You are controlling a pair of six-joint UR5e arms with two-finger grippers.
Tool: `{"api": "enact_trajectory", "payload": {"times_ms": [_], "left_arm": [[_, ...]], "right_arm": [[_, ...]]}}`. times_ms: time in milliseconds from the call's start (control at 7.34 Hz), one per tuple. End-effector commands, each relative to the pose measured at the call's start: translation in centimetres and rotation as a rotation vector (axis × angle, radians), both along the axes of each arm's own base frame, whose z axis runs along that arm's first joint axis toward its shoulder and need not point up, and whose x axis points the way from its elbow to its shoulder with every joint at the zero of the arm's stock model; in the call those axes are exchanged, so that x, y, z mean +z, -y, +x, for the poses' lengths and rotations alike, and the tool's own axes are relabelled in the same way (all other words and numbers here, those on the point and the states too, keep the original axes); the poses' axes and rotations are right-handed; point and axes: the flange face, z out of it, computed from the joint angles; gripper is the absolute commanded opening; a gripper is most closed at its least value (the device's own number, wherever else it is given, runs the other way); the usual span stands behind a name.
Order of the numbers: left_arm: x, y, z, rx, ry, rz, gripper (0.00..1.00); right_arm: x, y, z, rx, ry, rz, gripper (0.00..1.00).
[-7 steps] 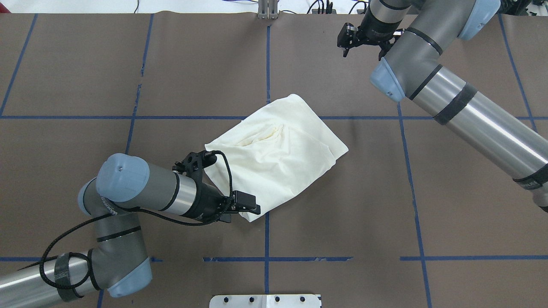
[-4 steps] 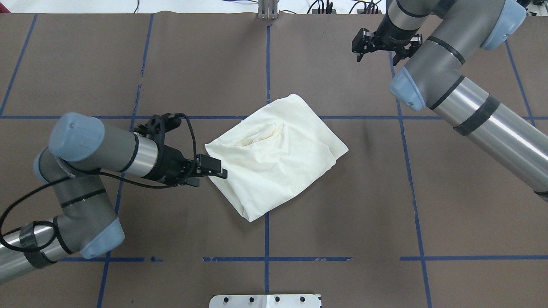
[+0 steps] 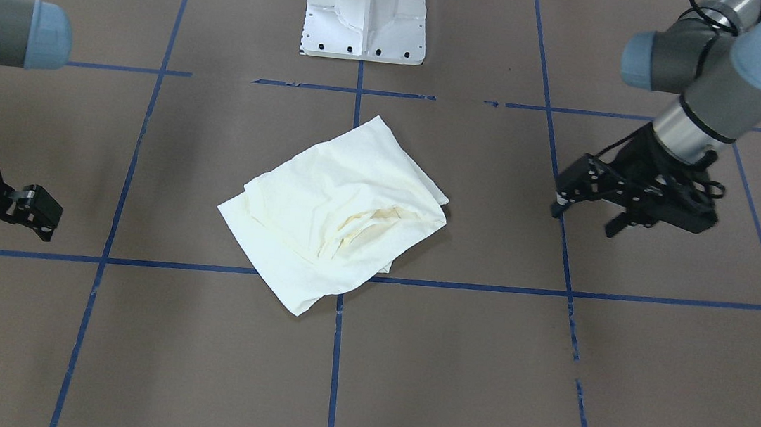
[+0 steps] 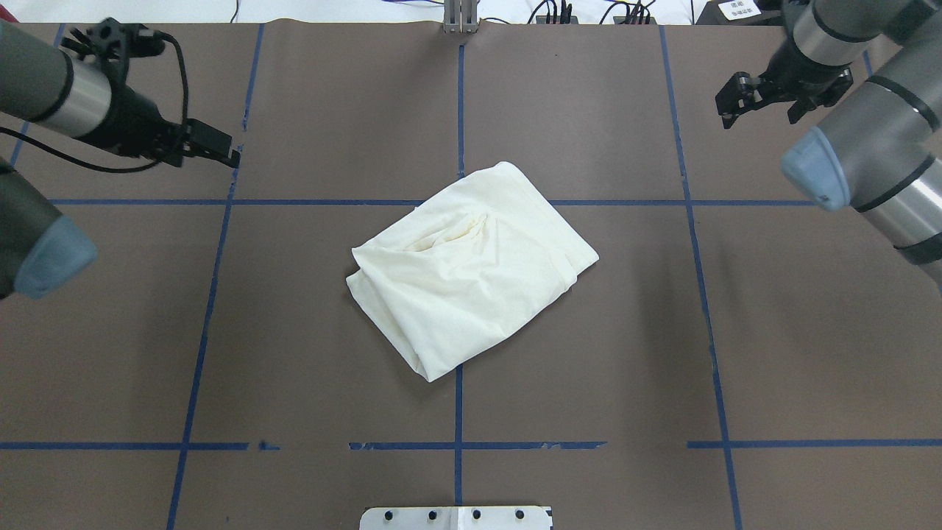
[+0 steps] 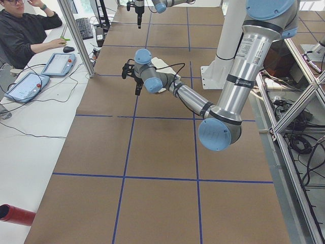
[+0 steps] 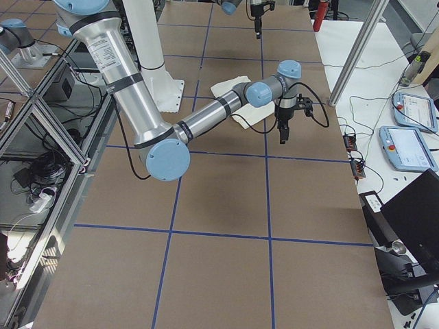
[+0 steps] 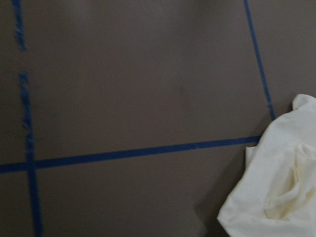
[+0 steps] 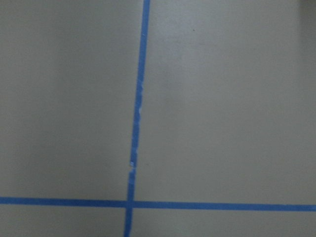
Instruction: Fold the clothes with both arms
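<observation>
Shirt (image 4: 471, 272) lies mid-table, folded to a rough rectangle, set diagonal, plain cream side up. Soft knit, w/ a puckered crease toward its far side and layered edges at the left end. It straddles a crossing of blue tape lines (image 4: 458, 412) on the table (image 4: 316, 353), which is covered w/ matte brown sheet.

L gripper (image 3: 587, 214) hovers far-left of shirt, well apart, fingers spread, nothing between them. R gripper (image 4: 759, 116) sits far-right, also well apart, fingers spread, empty. Only bare brown sheet + tape lie between each gripper and shirt. L wrist cam catches one shirt corner at lower right; R wrist cam shows just sheet + a tape cross.

Around: white metal pedestal base (image 3: 366, 14) on robot side, flat plate w/ dark bolt holes. Black cables (image 4: 581, 10) bunch at far table edge. White label (image 4: 739, 9) near them, print too small to read. At the side desk: a seated person (image 5: 23, 30) and two grey pendants (image 5: 58, 63) w/ screens. A red tube (image 5: 15, 213) lies at that view's bottom-left.
</observation>
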Motion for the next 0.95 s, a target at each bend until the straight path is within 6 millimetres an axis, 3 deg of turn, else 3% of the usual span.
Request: {"api": "enact_trajectory", "payload": {"times_ms": [0, 136, 273, 409, 545, 681, 818], "left_arm": [[7.4, 2.4, -13.3, 0.052, 0.225, 0.124, 1.0], [12.3, 1.8, -19.9, 0.109, 0.312, 0.204, 1.0], [16.6, 1.2, -25.0, 0.156, 0.366, 0.244, 1.0], [20.0, 0.5, -28.5, 0.181, 0.399, 0.249, 1.0], [23.6, -1.7, -30.9, 0.208, 0.414, 0.248, 1.0], [26.3, -4.7, -32.0, 0.193, 0.413, 0.227, 1.0], [28.1, -5.5, -32.2, 0.194, 0.443, 0.216, 1.0]], "right_arm": [[7.0, -5.1, 9.4, -0.075, -0.01, -0.002, 1.0], [10.3, -6.9, 15.2, -0.095, 0.07, -0.018, 1.0], [14.9, -9.8, 20.2, -0.143, 0.092, 0.002, 1.0], [18.4, -12.1, 23.3, -0.192, 0.085, 0.027, 1.0], [20.7, -14.5, 25.6, -0.186, 0.083, 0.018, 1.0], [22.5, -16.4, 25.7, -0.173, 0.111, -0.023, 1.0], [21.4, -16.2, 25.8, -0.168, 0.112, -0.005, 1.0]]}}
